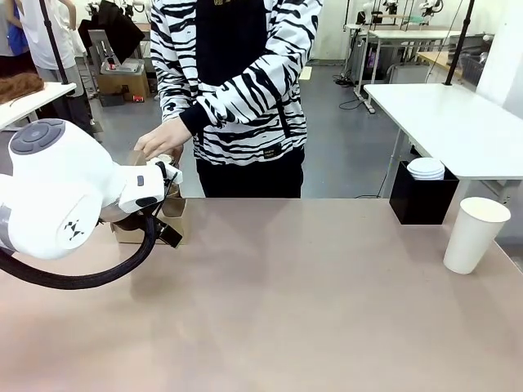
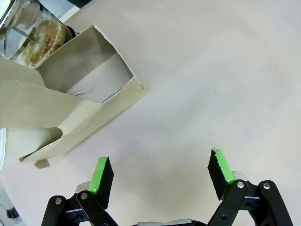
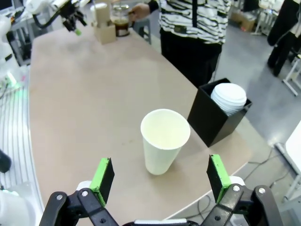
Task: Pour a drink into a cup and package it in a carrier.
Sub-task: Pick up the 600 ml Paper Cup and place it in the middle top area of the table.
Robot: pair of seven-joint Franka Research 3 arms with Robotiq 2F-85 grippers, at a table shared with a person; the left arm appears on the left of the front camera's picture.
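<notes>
The brown cardboard carrier (image 2: 70, 108) lies just ahead and left of my left gripper (image 2: 160, 172), which hovers open above bare table. Behind the carrier stands the glass jug (image 2: 33, 33) with the dark brown drink. In the right wrist view the jug (image 3: 121, 23) sits by the carrier (image 3: 106, 30) at the far corner, with the person's hand (image 3: 136, 9) on it. An empty white paper cup (image 3: 164, 141) stands upright directly ahead of my open right gripper (image 3: 160, 181). In the front view the cup (image 1: 476, 234) is at the right edge, and my left arm covers most of the carrier (image 1: 176, 214).
A black box (image 3: 207, 117) holding a stack of white lids (image 3: 229, 96) stands just behind the cup at the table's far right edge. The person in a striped top (image 1: 237, 90) stands at the far side. The wide middle of the table (image 1: 310, 294) is bare.
</notes>
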